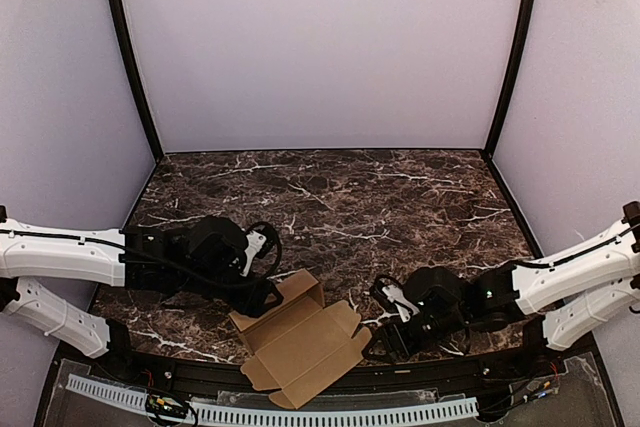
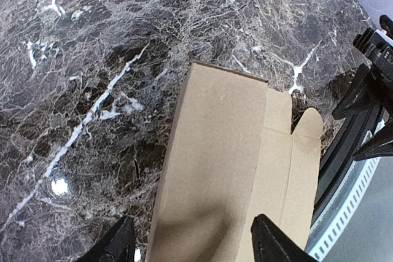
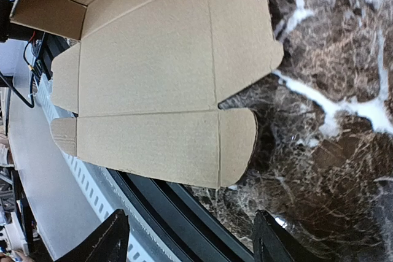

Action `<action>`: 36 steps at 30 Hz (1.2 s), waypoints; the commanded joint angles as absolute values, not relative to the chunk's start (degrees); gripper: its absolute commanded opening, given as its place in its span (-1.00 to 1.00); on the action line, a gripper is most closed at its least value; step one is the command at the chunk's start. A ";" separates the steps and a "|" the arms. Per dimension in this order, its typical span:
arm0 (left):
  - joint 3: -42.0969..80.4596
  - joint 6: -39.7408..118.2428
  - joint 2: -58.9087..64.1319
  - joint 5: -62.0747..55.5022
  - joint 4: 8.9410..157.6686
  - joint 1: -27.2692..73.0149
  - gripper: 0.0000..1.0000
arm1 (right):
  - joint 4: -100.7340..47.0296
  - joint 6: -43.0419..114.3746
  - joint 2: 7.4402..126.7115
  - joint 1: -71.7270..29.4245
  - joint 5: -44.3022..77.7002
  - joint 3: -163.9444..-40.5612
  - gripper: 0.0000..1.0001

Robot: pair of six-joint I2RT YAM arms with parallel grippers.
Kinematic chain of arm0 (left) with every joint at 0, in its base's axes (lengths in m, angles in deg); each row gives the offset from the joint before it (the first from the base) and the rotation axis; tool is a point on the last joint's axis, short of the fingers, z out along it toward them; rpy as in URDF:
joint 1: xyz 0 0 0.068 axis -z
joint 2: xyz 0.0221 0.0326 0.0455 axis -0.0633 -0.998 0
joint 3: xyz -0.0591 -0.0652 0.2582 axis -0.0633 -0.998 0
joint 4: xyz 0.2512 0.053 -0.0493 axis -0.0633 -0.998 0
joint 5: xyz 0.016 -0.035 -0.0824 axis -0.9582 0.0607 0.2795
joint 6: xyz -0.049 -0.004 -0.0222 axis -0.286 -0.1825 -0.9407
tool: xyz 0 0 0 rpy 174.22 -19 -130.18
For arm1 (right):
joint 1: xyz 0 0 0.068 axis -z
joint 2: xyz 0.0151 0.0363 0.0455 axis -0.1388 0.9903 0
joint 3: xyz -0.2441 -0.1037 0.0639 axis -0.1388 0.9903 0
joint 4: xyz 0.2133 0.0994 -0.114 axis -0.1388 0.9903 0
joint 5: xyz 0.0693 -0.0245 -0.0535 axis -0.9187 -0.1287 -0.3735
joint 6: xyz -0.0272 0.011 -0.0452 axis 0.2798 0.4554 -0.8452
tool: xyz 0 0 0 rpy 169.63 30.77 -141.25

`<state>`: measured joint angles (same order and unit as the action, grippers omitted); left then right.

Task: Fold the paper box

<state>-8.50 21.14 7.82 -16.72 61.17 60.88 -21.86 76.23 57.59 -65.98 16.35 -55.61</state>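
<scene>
The paper box is a tan cardboard sheet, partly folded, lying at the table's front edge between the two arms. Its far-left panel stands up, and the other panels and rounded flaps lie flat. My left gripper is at the box's raised far-left end. In the left wrist view its fingers are open and straddle the raised panel. My right gripper is just right of the box's flaps. In the right wrist view it is open and empty, a little short of the box.
The box's near corner overhangs the black front rail. A white perforated strip runs below it. Pale walls with black corner posts enclose the dark marble table. The right arm shows in the left wrist view.
</scene>
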 commanded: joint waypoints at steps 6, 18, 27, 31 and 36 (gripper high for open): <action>-9.31 22.04 8.90 -16.29 58.16 60.48 0.30 | -28.85 87.25 65.09 -66.72 12.85 -53.97 0.39; -11.85 20.04 7.74 -15.20 60.63 60.30 0.18 | -45.08 94.64 70.05 -66.21 12.94 -49.41 0.30; -13.84 18.33 8.20 -14.74 61.44 60.27 0.07 | -49.03 94.29 67.80 -62.25 17.79 -46.93 -0.02; -14.05 17.70 8.31 -14.43 61.90 60.29 0.05 | -51.57 92.14 68.93 -61.41 17.74 -48.12 -0.04; -14.27 16.25 8.81 -13.99 62.77 60.27 0.03 | -54.17 91.18 70.44 -60.65 17.71 -47.77 -0.23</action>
<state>-12.24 18.38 8.04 -15.19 64.01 60.51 -50.65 92.60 69.08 -61.45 16.61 -48.03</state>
